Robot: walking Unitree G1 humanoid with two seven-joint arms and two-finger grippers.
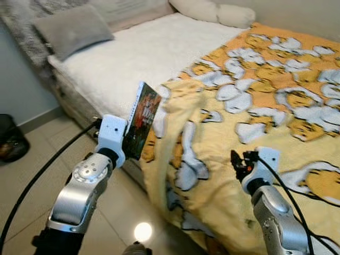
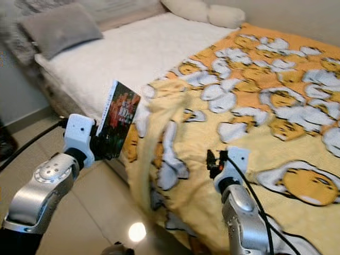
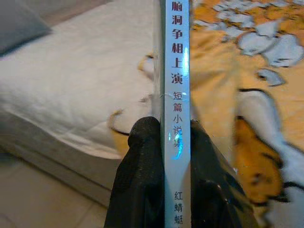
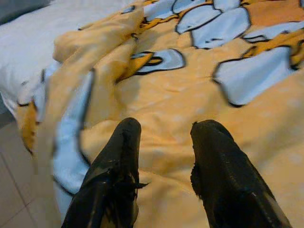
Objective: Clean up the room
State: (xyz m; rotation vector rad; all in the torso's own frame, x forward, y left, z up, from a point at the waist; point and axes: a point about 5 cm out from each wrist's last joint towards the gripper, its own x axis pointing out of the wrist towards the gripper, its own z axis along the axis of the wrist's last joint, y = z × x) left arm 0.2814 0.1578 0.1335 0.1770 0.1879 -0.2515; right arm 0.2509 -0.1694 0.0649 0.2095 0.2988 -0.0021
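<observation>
My left gripper [image 3: 164, 142] clamps the book [image 1: 142, 120] at the bed's [image 1: 133, 58] edge, unplaced; right gripper [image 4: 164, 137] open, empty.

Bedroom in a home.
Bed [image 1: 133, 58] against the wall, white fleecy cover; yellow cartoon-print blanket [image 1: 255, 127] spread across it and hanging over the edge; 1 grey pillow [image 1: 71, 29] and 2 cream pillows [image 1: 212, 10] at the head end; beige glossy floor tiles [image 1: 32, 175]; dark bag [image 1: 10, 139] on the floor beside the wall.
</observation>
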